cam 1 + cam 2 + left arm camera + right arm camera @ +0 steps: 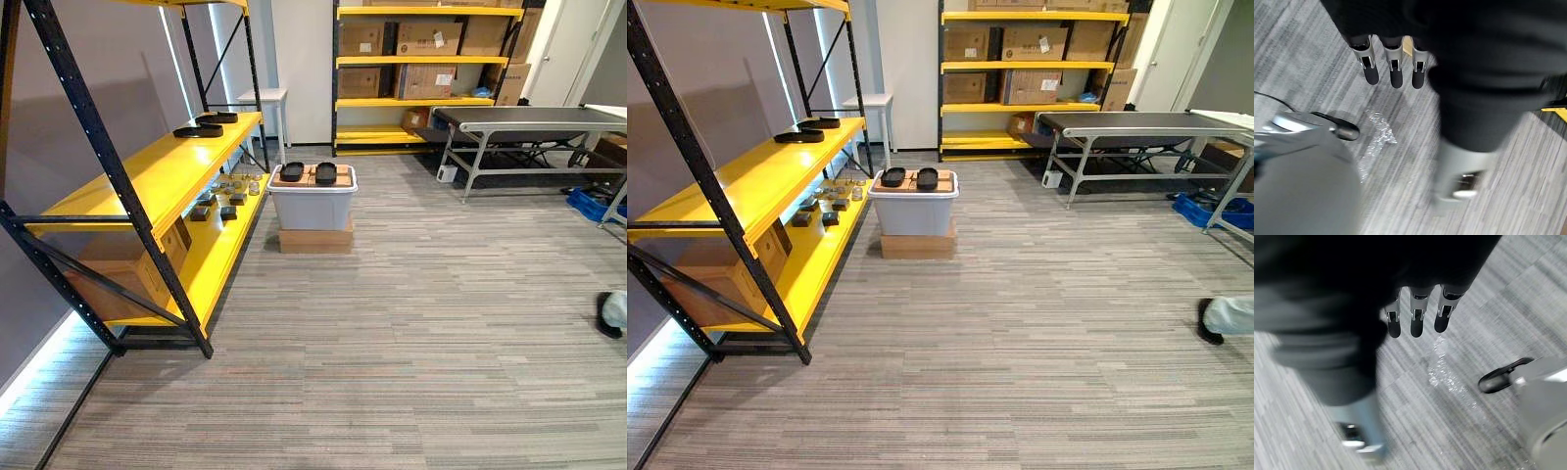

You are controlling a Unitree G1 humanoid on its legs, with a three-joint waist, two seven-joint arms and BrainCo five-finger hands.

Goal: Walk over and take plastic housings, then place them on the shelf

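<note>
Shelf, yellow, left of frame, two black housings at its far end | grey bin upper centre, two plastic housings on top | left hand, right hand: fingers straight, side by side, empty, over carpet

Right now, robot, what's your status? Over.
Open, empty: left robot hand, right robot hand. Two black housings on grey bin ahead, untouched. Plain carpet leads there; yellow shelf alongside.

Grey striped carpet, steel table, possibly a door
</note>
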